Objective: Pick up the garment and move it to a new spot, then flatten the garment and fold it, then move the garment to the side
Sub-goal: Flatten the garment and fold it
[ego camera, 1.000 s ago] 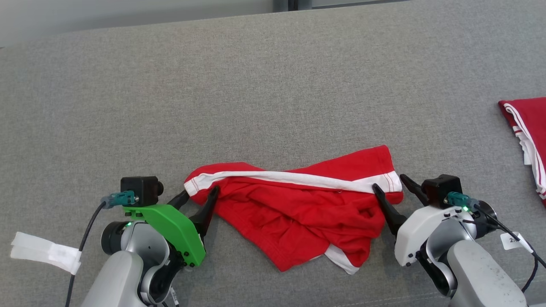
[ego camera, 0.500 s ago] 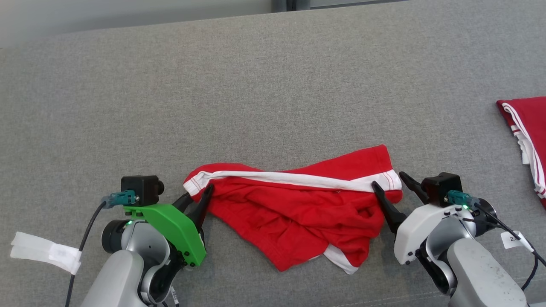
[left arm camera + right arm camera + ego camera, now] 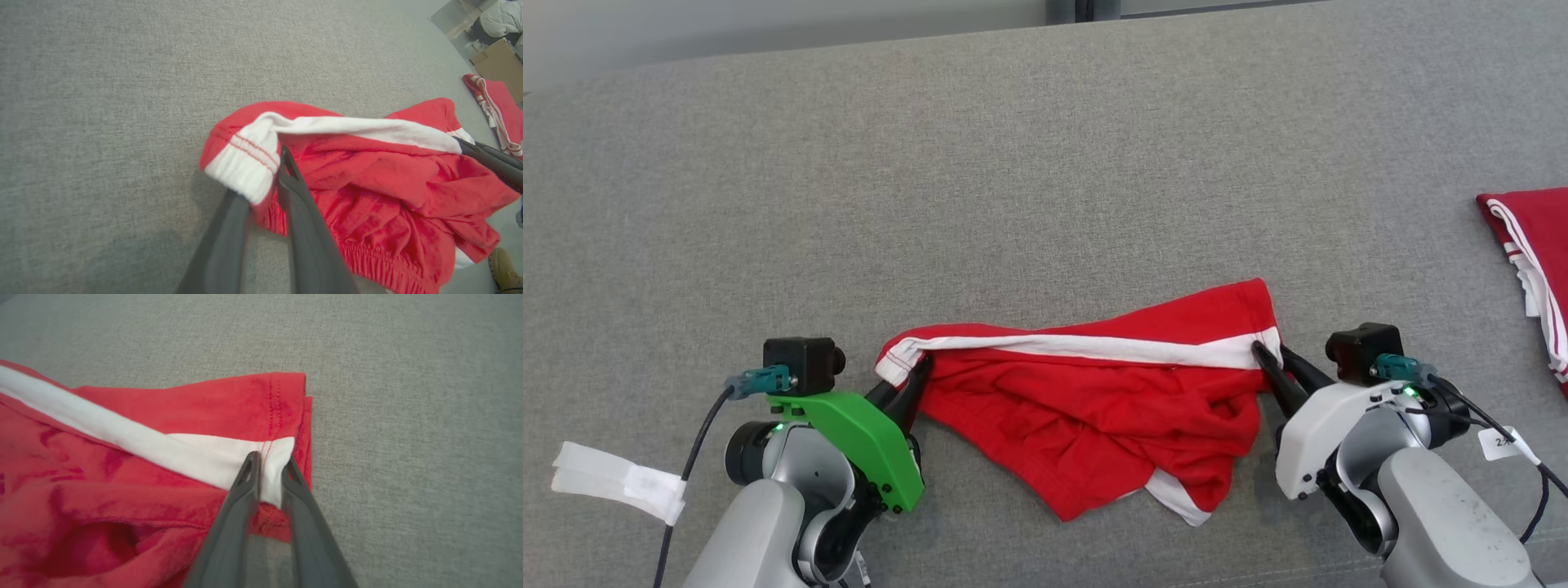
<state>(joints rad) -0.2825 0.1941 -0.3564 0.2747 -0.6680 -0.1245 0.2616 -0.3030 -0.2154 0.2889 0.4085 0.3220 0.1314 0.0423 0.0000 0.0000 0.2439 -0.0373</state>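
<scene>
- Grip check, left gripper (image 3: 913,377) on green bracket, lower left: clamped on ribbed end of white band (image 3: 1094,347) at left corner of crumpled red cloth shorts (image 3: 1094,416).
- Lower right, right gripper (image 3: 1267,353) on white bracket: clamped on other end of same white band, right at stitched hem; white cloth pinched between fingers (image 3: 232,506) in right wrist view.
- Reason for hold, as judged: two pinches on one edge, to pull it taut and carry without further bunching.
- Shorts location: on grey woven fabric surface (image 3: 1013,163), between both grippers, close to robot; band drawn nearly straight from pinch to pinch, wrinkled body sagging toward robot.
- Step, as judged: pick-up for move to new spot; bulk resting on surface, flattening and folding not yet done.
- Next: lift both ends level, same pace; small bite at hem, slip possible.
- Farther out: broad stretch of grey fabric, candidate for new spot.
- Far right edge: second red garment with white stripes (image 3: 1531,245), well apart; probably side pile, best avoided.
</scene>
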